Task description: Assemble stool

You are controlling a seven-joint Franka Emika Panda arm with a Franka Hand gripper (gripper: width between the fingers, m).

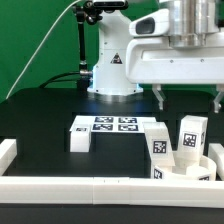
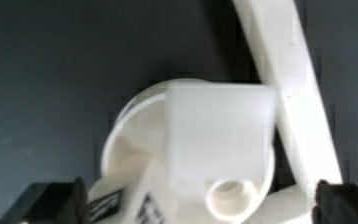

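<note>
From where I sit, the biggest thing is the matte black table [image 1: 40, 120], closed in by long, square-edged white rails [image 1: 70, 188] along its front and the exterior view's left. Behind it stands the glossy white arm [image 1: 110, 60] against a green backdrop. The stool is still in pieces at the exterior view's right. Its seat [image 1: 200, 172] is a smooth, round, shallow white plastic dish lying just inside the front rail. The marker board [image 1: 108, 125] lies thin and flat mid-table, printed with black-and-white squares. One blocky leg [image 1: 80, 140] lies just beside the board's left end. Two more tagged blocks stand upright: one leg [image 1: 157, 150] in the left side of the seat and another [image 1: 192, 135] at the seat's rim, though I cannot tell whether it stands in the dish or behind it. The gripper [image 1: 189, 100] hangs above those parts with its slim dark fingers [image 1: 160, 97] spread wide and nothing between them. Only the exterior view gives me that layout. The wrist view shows what it cannot: up close, a rounded white part [image 2: 194, 130] with a soft curved shoulder and a round hole. A rail [image 2: 282, 90] runs slantwise beside it, and both black fingertips [image 2: 51, 200] stand well apart on either side of it, without touching it.
</note>
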